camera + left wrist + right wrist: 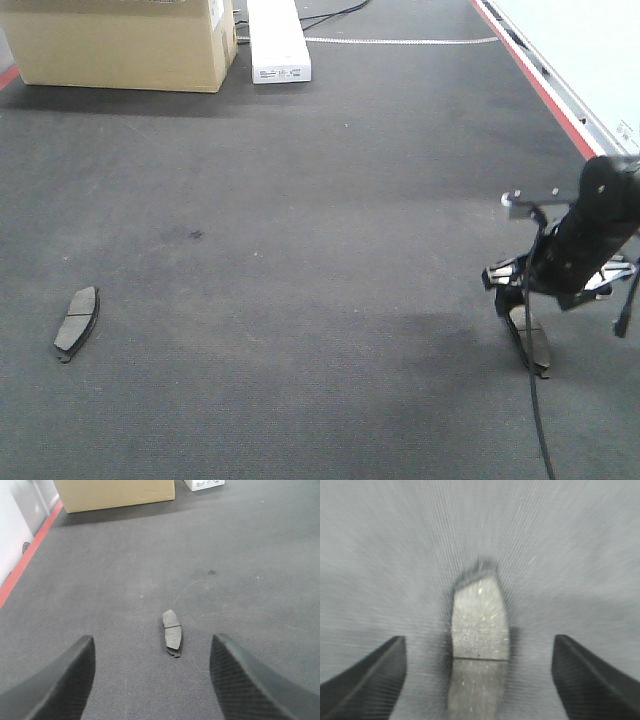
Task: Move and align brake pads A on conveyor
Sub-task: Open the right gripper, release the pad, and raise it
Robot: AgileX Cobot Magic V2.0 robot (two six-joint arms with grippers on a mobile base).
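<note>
Far back, cardboard box (120,45) sits on conveyor (300,250).

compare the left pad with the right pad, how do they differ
Place: the left pad lies alone at the conveyor's left side. The right pad lies at the right, under the right gripper.
Closeness: the left gripper is open and well short of the left pad. The right gripper's open fingers closely flank the right pad.
Shared: both lie flat, gritty grey face up, with a thin cross groove.
</note>
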